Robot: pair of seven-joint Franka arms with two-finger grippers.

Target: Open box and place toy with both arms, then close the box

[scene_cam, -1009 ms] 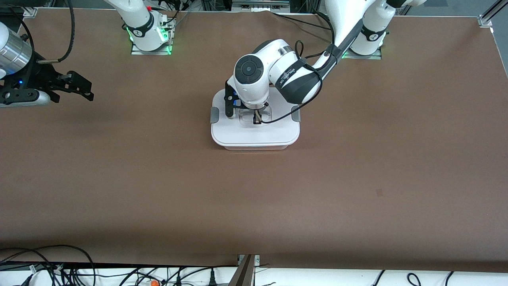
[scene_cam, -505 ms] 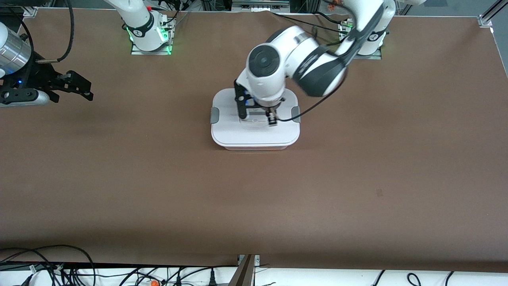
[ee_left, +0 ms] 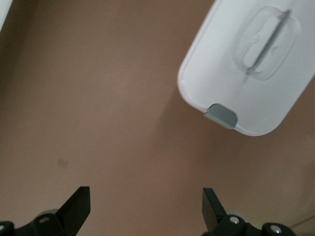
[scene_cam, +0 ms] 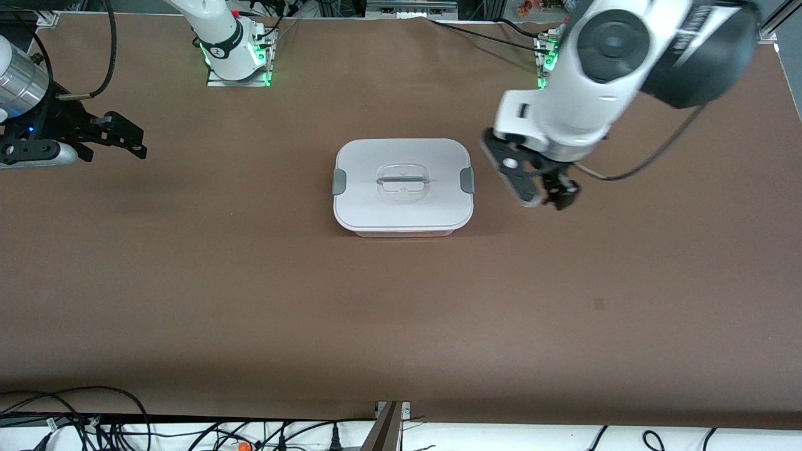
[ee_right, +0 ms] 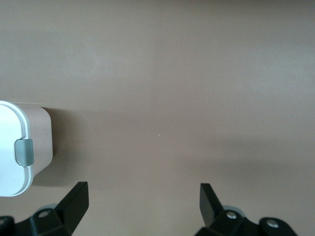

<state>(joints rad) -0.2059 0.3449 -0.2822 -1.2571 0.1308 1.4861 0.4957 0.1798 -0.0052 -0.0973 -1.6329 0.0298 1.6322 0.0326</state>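
One box (scene_cam: 403, 186) sits shut on the table (scene_cam: 250, 282): white lid, two grey clips, clear handle. My left gripper (scene_cam: 544, 188) hangs spread over bare table beside it; my right gripper (scene_cam: 116, 134) waits, spread too.

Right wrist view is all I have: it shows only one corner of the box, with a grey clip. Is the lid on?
Observer: Yes, the white lid lies flat on the box and covers it whole.
Operator: Where is the left gripper?
Observer: The left gripper hangs open over bare table beside the box, toward the left arm's end.
Operator: And mine?
Observer: The right gripper hangs open over the right arm's end of the table.
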